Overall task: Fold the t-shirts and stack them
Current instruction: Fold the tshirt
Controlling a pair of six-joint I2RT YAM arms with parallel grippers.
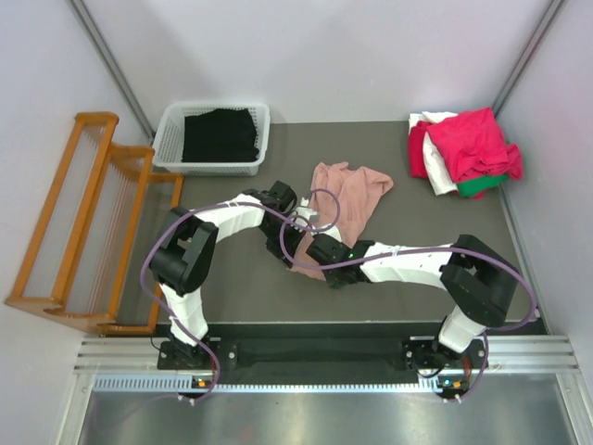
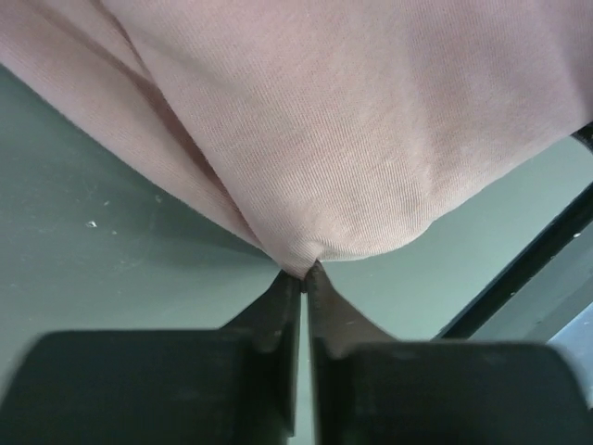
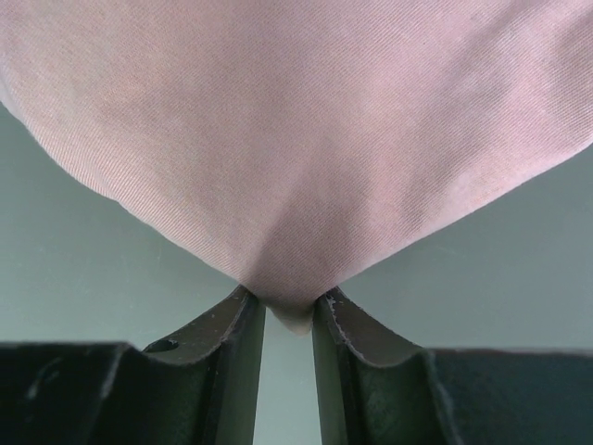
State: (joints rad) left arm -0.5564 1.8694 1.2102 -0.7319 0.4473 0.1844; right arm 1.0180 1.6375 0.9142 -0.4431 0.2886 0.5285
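A dusty-pink t-shirt [image 1: 350, 193] lies crumpled on the dark table mid-scene, and its near part runs under both wrists. My left gripper [image 1: 295, 221] is shut on a fold of it; the left wrist view shows the fingertips [image 2: 303, 271] pinching the pink cloth [image 2: 352, 120]. My right gripper [image 1: 311, 244], close beside the left one, is closing on another pinch, with a nub of the shirt [image 3: 296, 130] caught between its jaws [image 3: 289, 301]. At the back right sits a pile of t-shirts: crimson-pink [image 1: 477, 141], white [image 1: 437, 174] and green [image 1: 482, 185].
A white basket [image 1: 169, 139] holding black cloth stands at the back left. A wooden rack [image 1: 83, 222] stands on the table's left side. Grey walls close in the table on three sides. The arms' purple cables loop above the shirt.
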